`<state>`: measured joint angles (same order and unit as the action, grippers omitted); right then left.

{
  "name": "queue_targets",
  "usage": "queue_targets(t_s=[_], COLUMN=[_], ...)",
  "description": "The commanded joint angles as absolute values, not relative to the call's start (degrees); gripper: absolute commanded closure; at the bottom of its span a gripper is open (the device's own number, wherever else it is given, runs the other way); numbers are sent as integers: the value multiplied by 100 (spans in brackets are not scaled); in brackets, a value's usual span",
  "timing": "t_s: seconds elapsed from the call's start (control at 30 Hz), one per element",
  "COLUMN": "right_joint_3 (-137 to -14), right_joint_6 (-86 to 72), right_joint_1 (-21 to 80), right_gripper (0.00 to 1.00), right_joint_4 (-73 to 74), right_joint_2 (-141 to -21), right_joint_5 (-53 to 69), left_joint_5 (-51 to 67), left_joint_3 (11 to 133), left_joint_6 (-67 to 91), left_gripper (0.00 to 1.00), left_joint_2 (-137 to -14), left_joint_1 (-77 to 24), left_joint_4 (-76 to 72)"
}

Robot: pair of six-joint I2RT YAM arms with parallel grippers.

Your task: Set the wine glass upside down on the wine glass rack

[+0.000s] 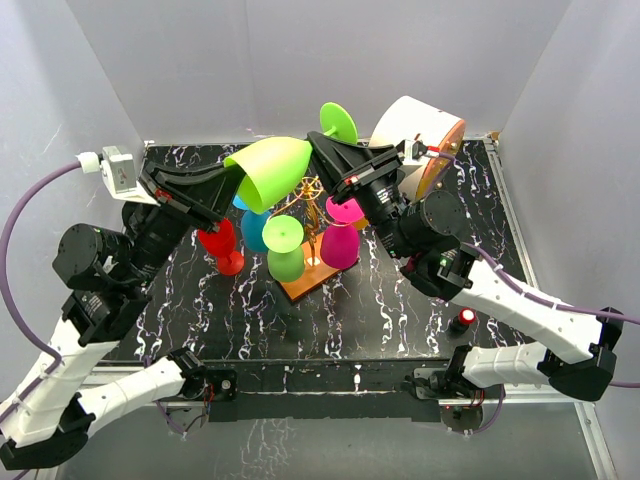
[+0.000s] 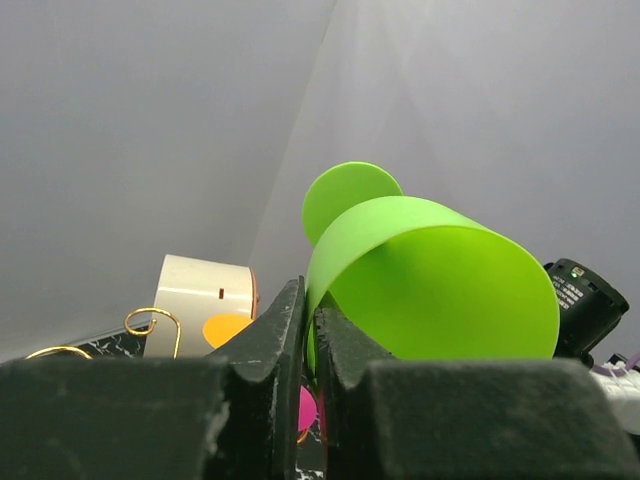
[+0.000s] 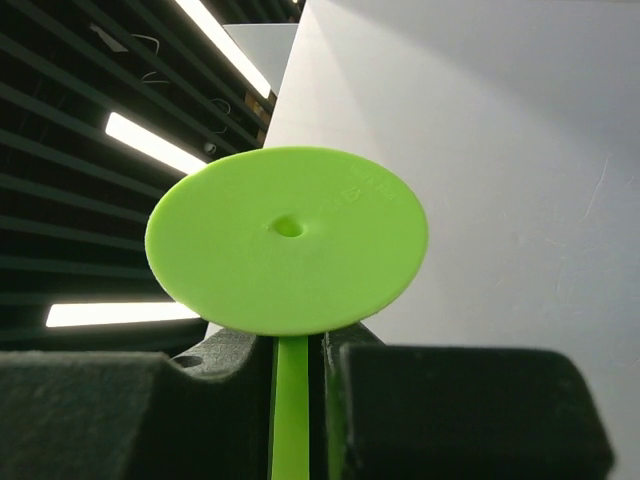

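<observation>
Wine glass (image 1: 268, 172), smooth lime plastic, round flat foot

This is a robot test cell inside a laboratory or industrial hall. Plain white panels (image 1: 200, 60) close in a black marbled table (image 1: 300, 330) on its left, far and right sides. The left arm (image 1: 100, 300) and the right arm (image 1: 520, 300) are bolted at the table's near edge and trail purple cables (image 1: 15, 230). A red button (image 1: 466, 318) sits on the table near the right arm. Above the panels, the right wrist view shows a dark slatted ceiling (image 3: 60, 90) with long strip lights (image 3: 150, 143).
</observation>
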<state>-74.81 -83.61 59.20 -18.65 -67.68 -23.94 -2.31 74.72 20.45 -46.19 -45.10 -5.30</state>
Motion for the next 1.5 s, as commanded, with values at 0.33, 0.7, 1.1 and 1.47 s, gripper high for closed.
queue_targets(t_s=[0.33,0.7,1.1,1.47], right_joint_3=[-7374,-7057,-7788,-8570], right_joint_6=[-7887,-6348,-3800,-1733], right_joint_1=[5950,5994,6100,6725], right_gripper=[100,100,100,100], right_joint_4=[-1973,-1787,-1856,-1544], right_joint_2=[-6373,-6230,-6844,-7495], right_joint_5=[-2505,-1473,803,667], left_joint_5=[68,82,-191,-274], left_joint_3=[7461,7908,8584,9146], left_joint_6=[1627,2325,3855,4689], left_gripper=[38,24,20,22], left_joint_2=[-3808,-3402,-3893,-4201], left_joint_1=[-4518,-4515,-4520,-4518], left_joint_4=[794,1305,1661,2569])
